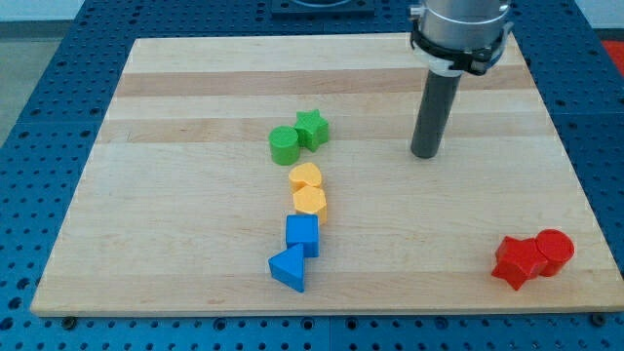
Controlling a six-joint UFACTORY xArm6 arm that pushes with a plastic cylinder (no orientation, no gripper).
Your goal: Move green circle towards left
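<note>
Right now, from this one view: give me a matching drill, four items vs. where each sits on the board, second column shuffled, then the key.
Items:
1. green circle
2. my tip
3. red star
4. blue triangle

Places:
A. bottom end of the middle column of blocks
B. near the view's bottom right corner, touching the red cylinder
C. touching the green star, on its left
D. right of the green pair, touching no block

Pairs: 1-C, 2-D, 3-B, 4-A

— What colours sit on the pale striped wooden board (195, 97)?

— Green circle (284, 145) and green star (312, 129); two yellow blocks (307, 190); two blue blocks (295, 252); two red blocks (532, 257).

— The rod?

— Dark grey, down to my tip (423, 154).
</note>
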